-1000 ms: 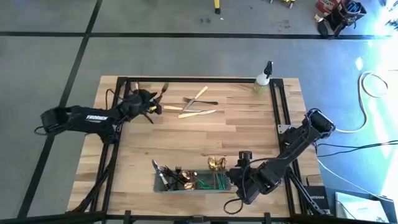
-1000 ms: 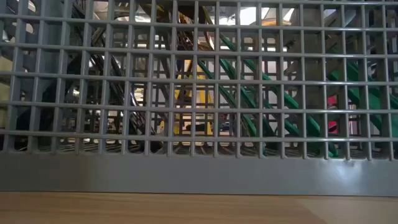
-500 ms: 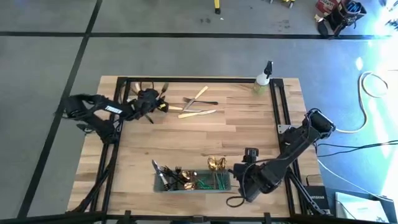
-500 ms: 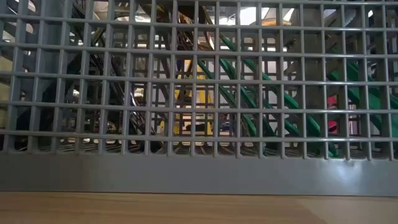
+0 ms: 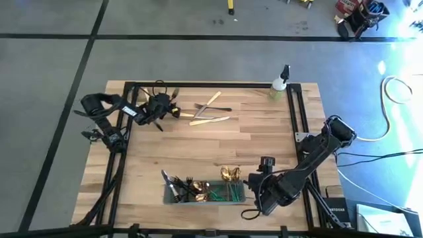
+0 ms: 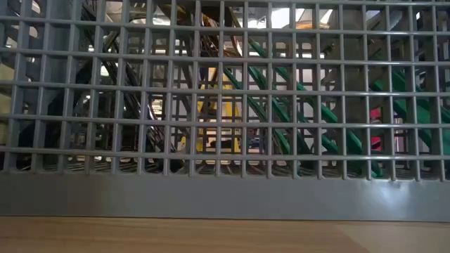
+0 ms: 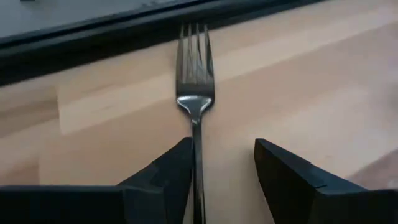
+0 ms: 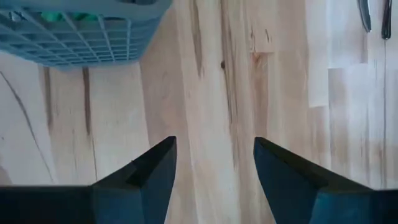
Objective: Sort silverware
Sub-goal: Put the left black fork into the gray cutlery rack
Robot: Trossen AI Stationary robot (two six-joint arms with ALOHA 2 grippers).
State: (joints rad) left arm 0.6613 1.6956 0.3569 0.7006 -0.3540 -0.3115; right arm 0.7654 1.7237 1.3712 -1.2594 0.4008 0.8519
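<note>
A dark fork (image 7: 195,68) lies flat on the wooden table at the far left, tines toward the far edge; it also shows as the fork (image 5: 174,98) in the high view. My left gripper (image 7: 224,146) is open and low over it, with the fork's handle (image 7: 198,168) running between the fingers, close beside one of them. More silverware (image 5: 210,111) lies loose mid-table at the far side. The grey mesh caddy (image 5: 205,193) at the near edge holds several pieces. My right gripper (image 8: 214,143) is open over bare wood beside the caddy's right end (image 8: 74,31). My left gripper has its fingers on either side of the fork's handle, pointing along it from the handle end. The handle lies right beside one finger (image 7: 177,165); I cannot tell whether they touch. The fork rests flat on the table.
A small spray bottle (image 5: 280,84) stands at the far right corner. A black frame rail (image 7: 93,37) runs along the far edge just beyond the fork's tines. The caddy's mesh wall (image 6: 225,126) fills the low view. Bare wood lies mid-table (image 5: 218,149).
My left arm has drawn its elbow in toward the far right and folded up, while its gripper has crept slightly toward the table's right edge, closer to the fork. The fork lies where it was.
</note>
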